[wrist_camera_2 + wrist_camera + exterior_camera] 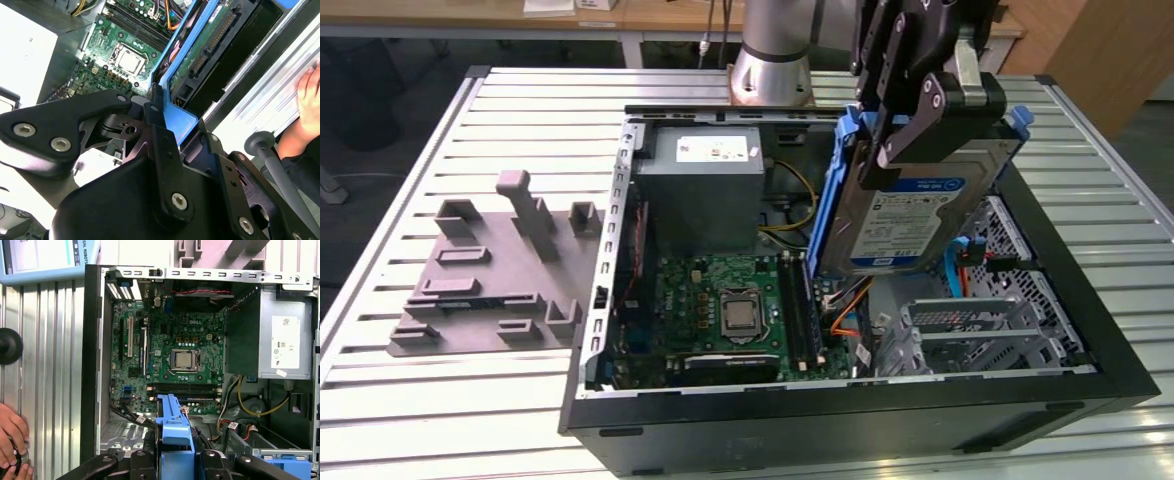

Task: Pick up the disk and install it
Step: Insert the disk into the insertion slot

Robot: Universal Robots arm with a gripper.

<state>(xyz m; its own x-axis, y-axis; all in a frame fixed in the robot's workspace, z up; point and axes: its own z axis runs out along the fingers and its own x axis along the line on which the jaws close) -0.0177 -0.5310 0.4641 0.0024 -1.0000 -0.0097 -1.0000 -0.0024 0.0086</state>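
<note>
Exterior view shows the labelled disk [910, 218]; first wrist view, a hand [12, 439].

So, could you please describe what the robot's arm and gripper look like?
The arm shows as a smooth, silver-grey cylinder. The gripper is matte black, built of flat, rounded linkage bars joined at pivots, with a light grey metal piece on one finger. In the second wrist view, round silver screws stud its black links.
</note>
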